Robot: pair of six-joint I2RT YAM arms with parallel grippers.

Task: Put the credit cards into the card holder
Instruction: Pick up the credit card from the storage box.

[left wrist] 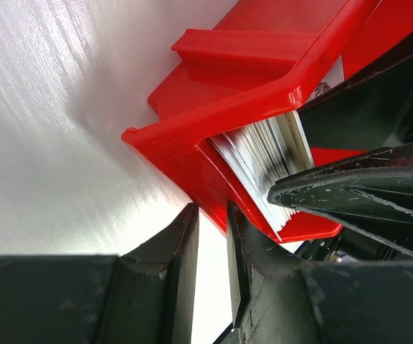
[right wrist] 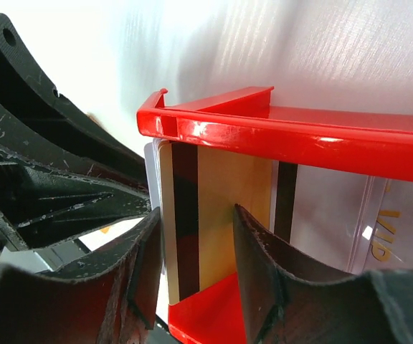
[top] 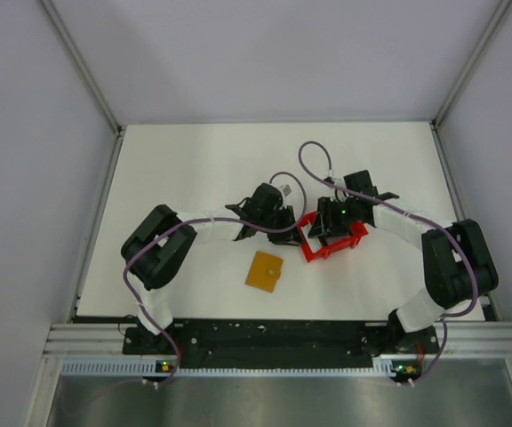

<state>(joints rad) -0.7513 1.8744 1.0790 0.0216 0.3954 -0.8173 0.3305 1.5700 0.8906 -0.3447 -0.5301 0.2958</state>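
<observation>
Over the red plastic tray (top: 314, 252) both arms bent inward; right pincer (right wrist: 196, 222) stood spread before an upright gold striped card (right wrist: 217, 186); left pincer (left wrist: 212, 222) crowded the tray's corner, grip unclear.

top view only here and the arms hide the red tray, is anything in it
observer: Yes, a stack of cards stands on edge inside the red tray.
operator: where are the right fingers
observer: The right fingers straddle a gold card with a dark stripe; I can't tell if they grip it.
operator: any other card showing
observer: A pale card further along bears gold lettering.
</observation>
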